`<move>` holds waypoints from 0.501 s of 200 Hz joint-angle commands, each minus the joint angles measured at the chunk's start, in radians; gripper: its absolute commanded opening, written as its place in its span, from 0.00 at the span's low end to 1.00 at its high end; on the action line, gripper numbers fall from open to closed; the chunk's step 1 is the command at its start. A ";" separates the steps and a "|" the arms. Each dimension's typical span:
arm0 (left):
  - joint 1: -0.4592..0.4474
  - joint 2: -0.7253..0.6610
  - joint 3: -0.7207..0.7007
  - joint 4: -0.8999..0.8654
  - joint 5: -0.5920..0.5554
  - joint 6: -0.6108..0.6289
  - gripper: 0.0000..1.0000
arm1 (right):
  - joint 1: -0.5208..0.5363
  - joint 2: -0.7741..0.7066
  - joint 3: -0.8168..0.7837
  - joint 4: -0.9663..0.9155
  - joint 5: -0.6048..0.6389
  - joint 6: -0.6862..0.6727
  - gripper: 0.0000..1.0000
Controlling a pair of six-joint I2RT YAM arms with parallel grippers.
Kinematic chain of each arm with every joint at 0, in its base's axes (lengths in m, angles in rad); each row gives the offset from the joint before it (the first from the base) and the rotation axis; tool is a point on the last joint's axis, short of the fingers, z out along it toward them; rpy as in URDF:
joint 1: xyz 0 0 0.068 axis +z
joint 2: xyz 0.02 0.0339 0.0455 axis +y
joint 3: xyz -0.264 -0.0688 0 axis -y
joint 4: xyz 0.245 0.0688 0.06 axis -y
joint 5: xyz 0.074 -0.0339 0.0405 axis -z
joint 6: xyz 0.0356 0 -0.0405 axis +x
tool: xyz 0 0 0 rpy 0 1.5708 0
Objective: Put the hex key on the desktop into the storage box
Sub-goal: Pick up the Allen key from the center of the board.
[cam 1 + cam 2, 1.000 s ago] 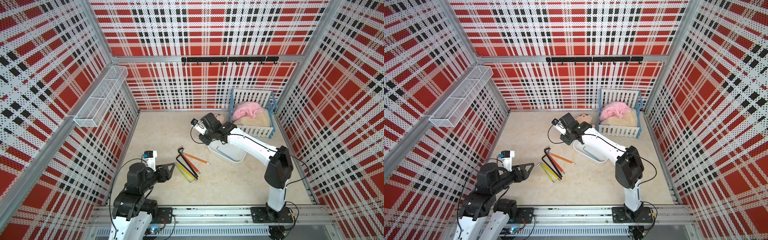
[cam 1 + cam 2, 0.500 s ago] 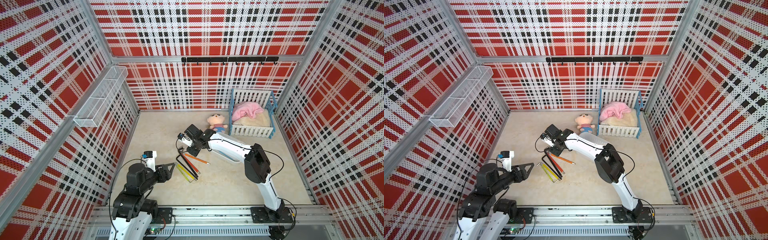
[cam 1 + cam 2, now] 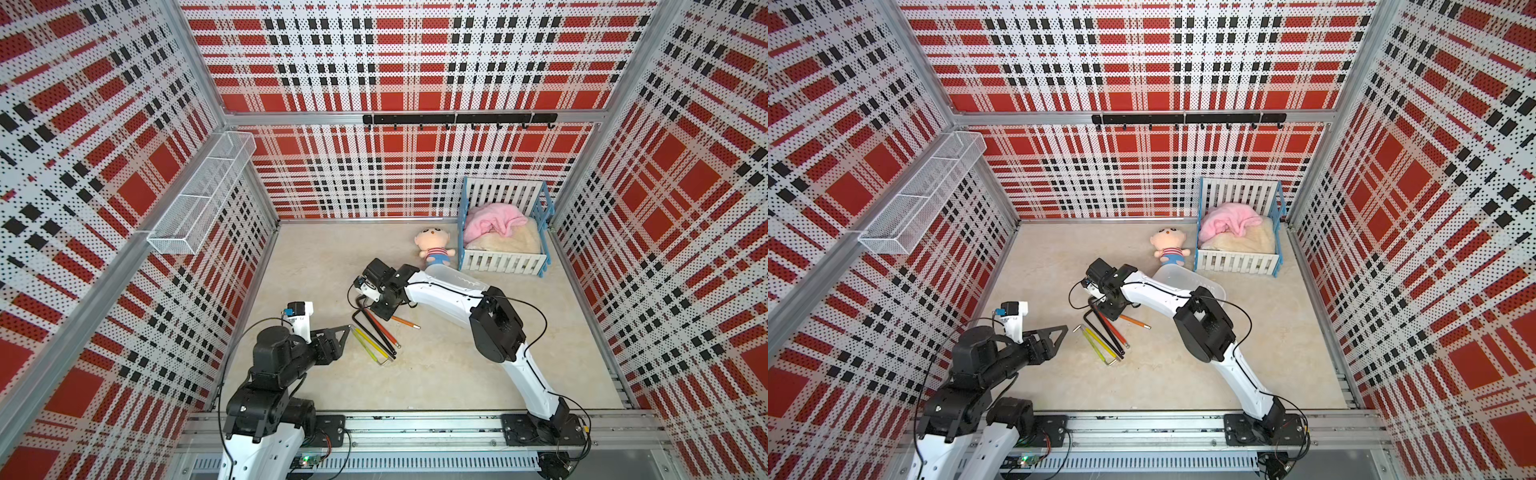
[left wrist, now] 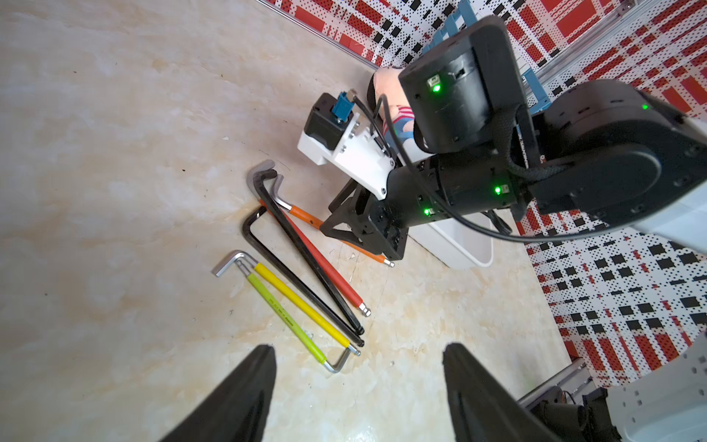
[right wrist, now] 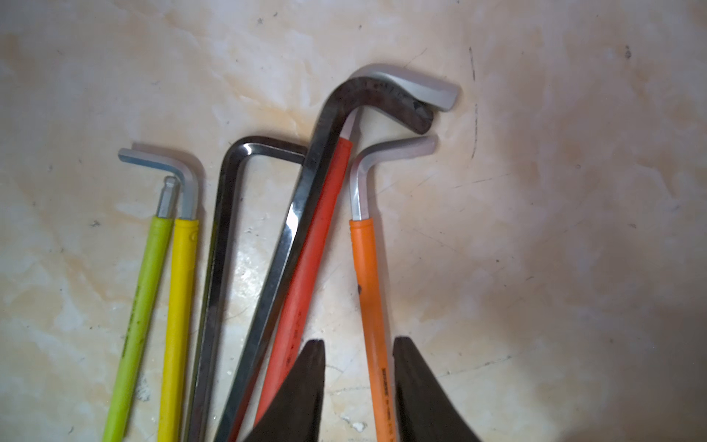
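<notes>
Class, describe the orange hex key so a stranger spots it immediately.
On the beige desktop, hex keys fan out near the white storage box. The hex key nearest the box sits between the right gripper's fingers; only its sleeve is orange.

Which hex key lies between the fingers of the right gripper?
The orange-sleeved hex key: only its sleeve runs through the gap between the right gripper's fingers. The red-sleeved key beside it lies outside that gap.

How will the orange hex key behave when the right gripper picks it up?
Probably stiff and light: the orange hex key is a slim metal rod. Its bent end should stop rolling. The smooth sleeve might slip in the right gripper.
</notes>
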 commanded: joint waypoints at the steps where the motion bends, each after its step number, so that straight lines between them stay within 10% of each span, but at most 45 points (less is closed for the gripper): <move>1: 0.010 -0.005 -0.006 0.026 0.010 0.022 0.75 | 0.008 0.036 0.029 -0.016 0.025 0.025 0.36; 100: 0.013 -0.004 -0.005 0.026 0.008 0.020 0.75 | 0.008 0.098 0.051 -0.027 0.066 0.051 0.30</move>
